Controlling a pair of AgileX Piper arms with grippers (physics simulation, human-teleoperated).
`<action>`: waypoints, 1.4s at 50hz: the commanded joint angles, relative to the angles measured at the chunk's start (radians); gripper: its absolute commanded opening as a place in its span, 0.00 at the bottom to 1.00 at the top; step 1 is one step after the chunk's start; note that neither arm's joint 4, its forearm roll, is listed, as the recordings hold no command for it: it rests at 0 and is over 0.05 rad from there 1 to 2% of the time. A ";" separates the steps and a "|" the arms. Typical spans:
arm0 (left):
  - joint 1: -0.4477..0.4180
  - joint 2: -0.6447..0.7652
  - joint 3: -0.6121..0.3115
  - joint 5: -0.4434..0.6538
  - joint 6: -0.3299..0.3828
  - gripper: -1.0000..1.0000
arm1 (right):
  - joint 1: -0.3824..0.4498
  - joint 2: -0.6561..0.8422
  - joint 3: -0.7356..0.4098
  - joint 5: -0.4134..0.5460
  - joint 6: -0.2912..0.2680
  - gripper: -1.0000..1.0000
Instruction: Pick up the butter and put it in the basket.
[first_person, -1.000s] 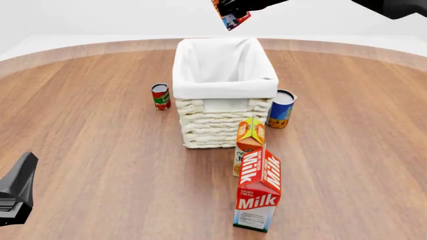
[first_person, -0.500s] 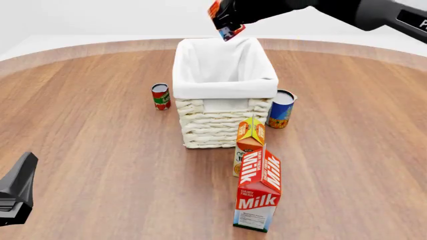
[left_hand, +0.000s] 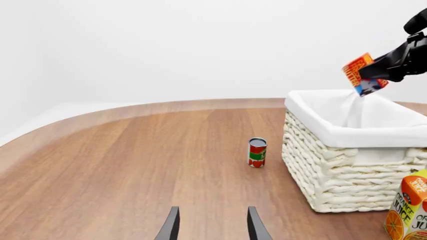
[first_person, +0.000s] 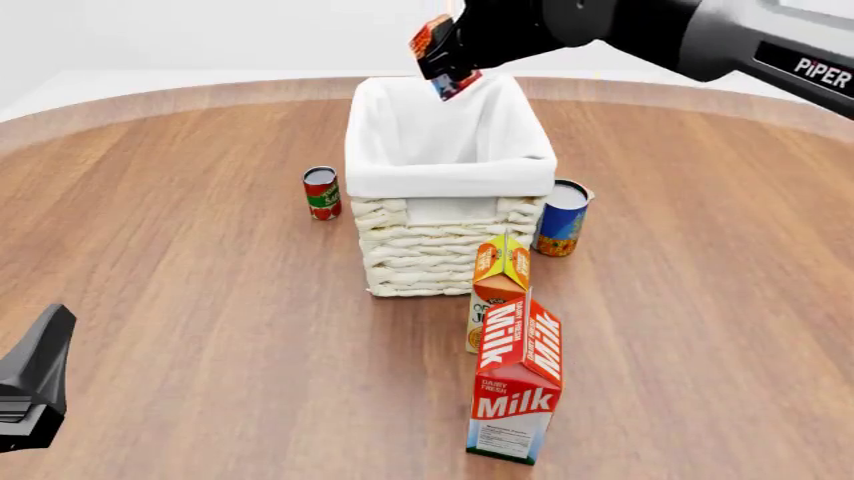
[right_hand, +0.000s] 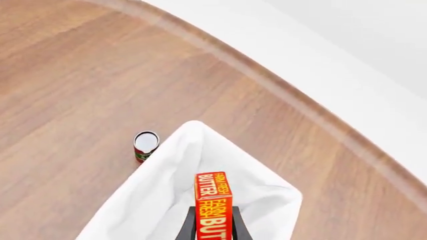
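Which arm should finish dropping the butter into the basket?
Right. Its pincer already grips the butter above the basket's far rim. The left pincer is open, low and well short of the basket.

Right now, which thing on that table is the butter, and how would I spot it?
Find the big white wicker basket mid-table. The butter isn't on the wood: it hangs over the basket's far end, pinched in the right gripper. It is a small flat red-and-orange box, unlike the tall Milk carton and orange juice carton standing in front.
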 joint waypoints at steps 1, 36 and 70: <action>0.000 0.000 0.000 0.000 0.000 1.00 | 0.000 0.010 -0.019 -0.011 0.016 0.00; 0.000 0.000 0.000 0.000 0.000 1.00 | -0.014 0.021 0.056 -0.055 0.015 0.00; 0.000 0.000 0.000 0.000 0.000 1.00 | -0.009 0.050 0.062 -0.075 0.015 0.00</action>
